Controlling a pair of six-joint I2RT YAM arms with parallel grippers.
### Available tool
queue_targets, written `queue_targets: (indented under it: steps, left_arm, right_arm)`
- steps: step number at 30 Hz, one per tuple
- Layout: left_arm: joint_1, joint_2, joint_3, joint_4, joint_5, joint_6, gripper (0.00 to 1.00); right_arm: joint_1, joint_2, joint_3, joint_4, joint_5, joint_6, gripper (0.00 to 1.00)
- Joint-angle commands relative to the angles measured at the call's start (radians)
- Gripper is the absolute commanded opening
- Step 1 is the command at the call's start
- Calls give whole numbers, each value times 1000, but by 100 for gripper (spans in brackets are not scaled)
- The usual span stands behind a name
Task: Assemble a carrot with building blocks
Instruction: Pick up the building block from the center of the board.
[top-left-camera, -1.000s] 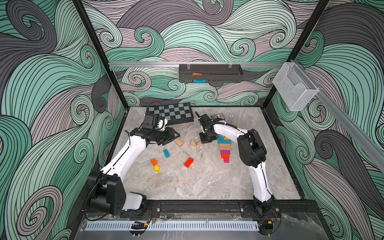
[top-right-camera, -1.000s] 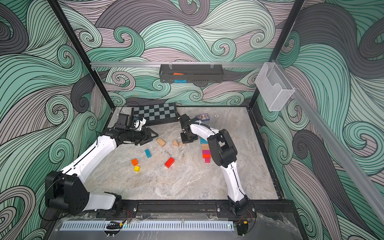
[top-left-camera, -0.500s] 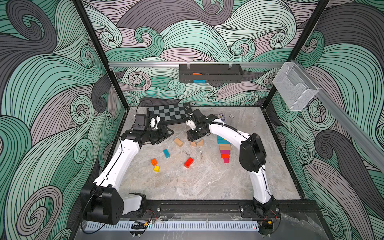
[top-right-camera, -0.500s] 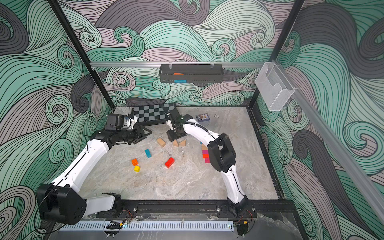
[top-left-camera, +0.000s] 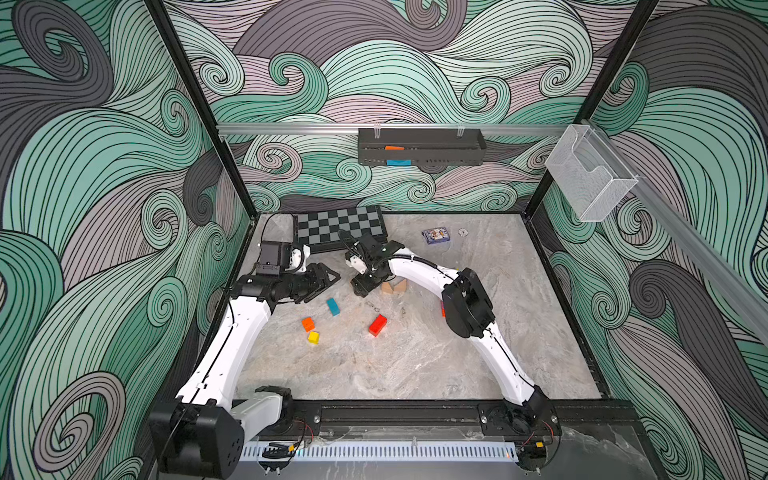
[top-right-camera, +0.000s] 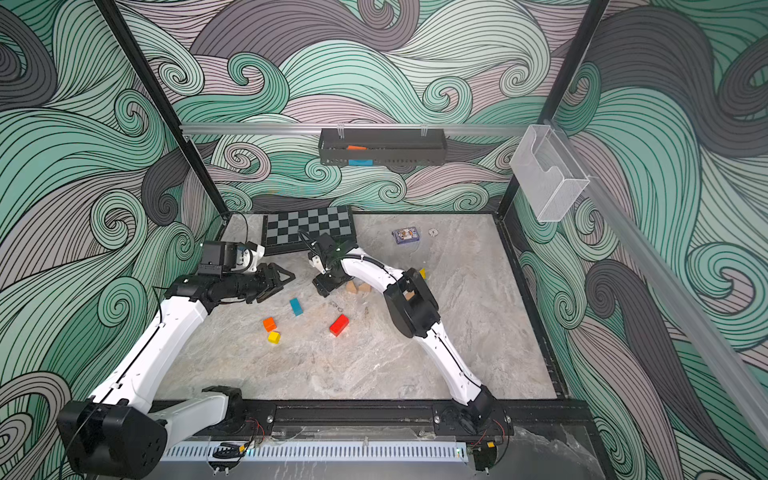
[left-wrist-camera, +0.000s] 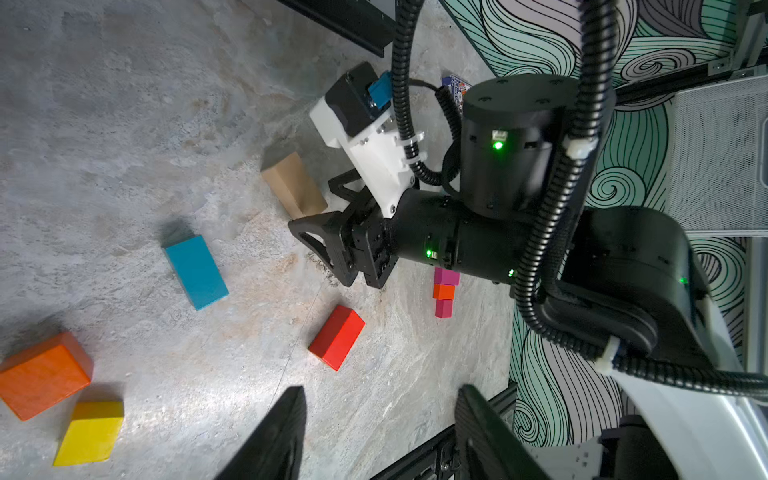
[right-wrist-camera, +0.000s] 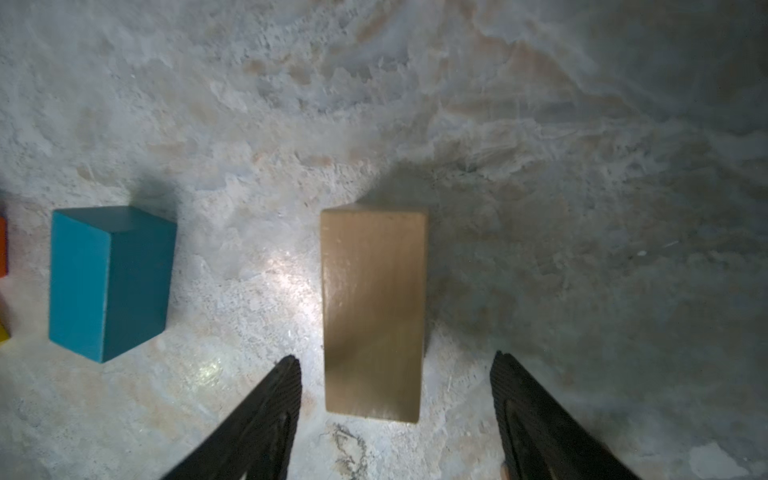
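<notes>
On the grey tabletop (right-wrist-camera: 582, 124) the tan block (right-wrist-camera: 374, 311) lies flat beneath the wide-open right jaws, so best lower them square over its long sides before closing; the left jaws hang parted, empty

no legible text, labels or numbers anywhere

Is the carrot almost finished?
Only partly. A row of pink and orange blocks lies joined. The right fingers stand open over a tan block, not gripping it. The left fingers are empty. The teal block, orange block, yellow block and red block lie loose.
</notes>
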Motion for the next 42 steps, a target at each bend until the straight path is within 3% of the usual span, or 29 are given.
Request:
queue_targets:
  steps: [1, 5, 9, 13, 14, 16, 24, 32, 42]
  left_arm:
    - [11, -20, -5, -33, -12, 11, 59]
    - [13, -21, -6, -34, -14, 14, 59]
    - [16, -17, -11, -28, -15, 14, 59]
    - [19, -15, -9, -24, -15, 16, 59]
    - [21, -18, -9, -23, -15, 16, 59]
    - [24, -23, -4, -23, -15, 14, 59]
    - [49, -33, 33, -21, -10, 10, 60]
    - [99, -44, 35, 16, 26, -16, 61]
    - [109, -26, 18, 53, 49, -38, 62]
  right_arm:
    - [12, 17, 38, 9, 23, -47, 70]
    - [20, 32, 57, 10, 16, -57, 65]
    - [26, 45, 75, 9, 8, -59, 51]
    - [29, 30, 65, -6, 10, -61, 71]
    - [29, 12, 47, -6, 13, -56, 85]
    - [30, -36, 7, -7, 3, -51, 98]
    - [32, -299, -149, -46, -3, -14, 99]
    - [86, -519, -502, -130, -26, 43, 99]
    - [163, -552, -695, 0, 24, 76, 99]
